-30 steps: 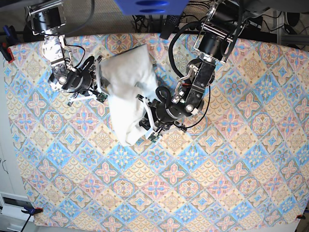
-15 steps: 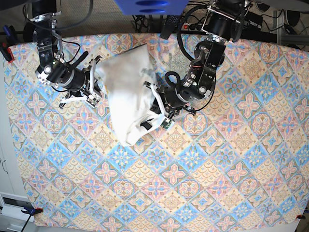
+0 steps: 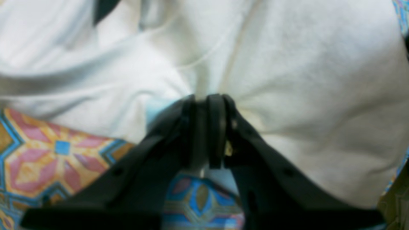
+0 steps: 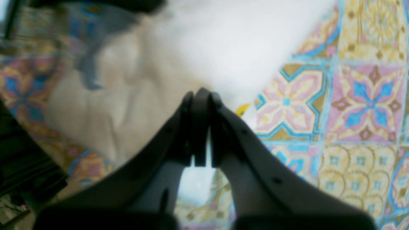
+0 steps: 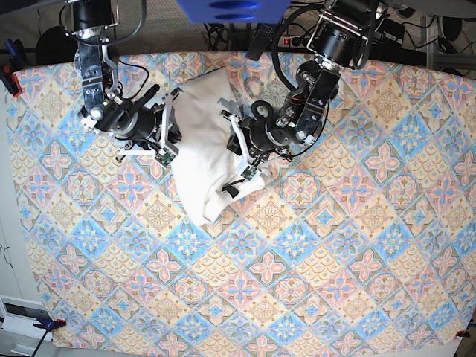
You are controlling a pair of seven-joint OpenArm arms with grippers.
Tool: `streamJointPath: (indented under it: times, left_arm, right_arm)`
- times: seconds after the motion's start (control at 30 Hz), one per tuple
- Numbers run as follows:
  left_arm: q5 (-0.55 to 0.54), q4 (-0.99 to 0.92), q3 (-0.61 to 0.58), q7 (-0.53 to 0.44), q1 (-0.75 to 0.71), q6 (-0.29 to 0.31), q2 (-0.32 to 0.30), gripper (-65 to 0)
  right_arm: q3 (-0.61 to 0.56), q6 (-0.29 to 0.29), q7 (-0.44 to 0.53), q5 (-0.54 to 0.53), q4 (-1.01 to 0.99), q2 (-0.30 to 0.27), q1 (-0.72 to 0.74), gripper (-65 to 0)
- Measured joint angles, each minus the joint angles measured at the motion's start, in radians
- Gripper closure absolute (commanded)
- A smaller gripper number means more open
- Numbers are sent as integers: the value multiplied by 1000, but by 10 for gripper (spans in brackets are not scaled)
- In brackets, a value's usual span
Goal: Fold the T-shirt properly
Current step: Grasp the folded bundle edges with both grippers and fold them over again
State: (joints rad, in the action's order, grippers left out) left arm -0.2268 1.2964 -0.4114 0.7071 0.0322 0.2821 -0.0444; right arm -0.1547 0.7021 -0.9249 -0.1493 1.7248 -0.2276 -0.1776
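The white T-shirt (image 5: 199,160) lies bunched in a long narrow heap on the patterned cloth, between my two grippers. Its printed side is hidden, apart from a small yellow spot beside the right fingertips in the right wrist view. My left gripper (image 5: 233,149) is at the shirt's right edge and is shut on a fold of the white fabric (image 3: 303,80); the jaws (image 3: 206,99) pinch it tightly. My right gripper (image 5: 168,126) is at the shirt's upper left edge. In the right wrist view the gripper (image 4: 199,94) is shut on the shirt's edge (image 4: 223,38).
The patterned tablecloth (image 5: 335,245) covers the whole table. A blue object (image 5: 230,9) and cables (image 5: 230,33) sit beyond the back edge. Both arms reach in from the back corners. Clamps hold the cloth at the left edge (image 5: 9,78).
Both grippers have moved closer together, the left one also toward the back, keeping hold of the fabric. The shirt has been drawn into a narrower, more bunched heap.
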Motion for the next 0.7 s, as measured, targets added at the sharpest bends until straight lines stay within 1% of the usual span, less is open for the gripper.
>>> streamJointPath:
  times: [0.07,0.13,0.17,0.4,0.5,0.6,0.7]
  left_arm:
    - [-5,-13,0,-14,7,-4,-8,-72]
    - [-7,-14,0,-27,6,-45,-18,-72]
    - [-6,-14,-3,-29,5,-51,-19,-72]
    - [-6,-14,-5,-23,12,-61,-19,-72]
    - [-5,-13,-4,-20,15,-62,-20,-72]
    - [11,19,-3,-2,12,-74,-20,-72]
    - [17,63,-1,10,11,-80,-26,-72]
  right_arm:
    - [-27,-7,7,6,-50,0,33,-8]
    - [-44,-7,23,-4,-102,3,45,-7]
    - [-43,-6,25,-7,-125,5,44,-7]
    - [-39,-6,35,-17,-209,-6,40,-7]
    - [-6,1,41,-31,-216,-36,33,-7]
    - [62,-6,7,6,-216,-53,27,-7]
    - [113,-8,2,15,-190,-60,21,-7]
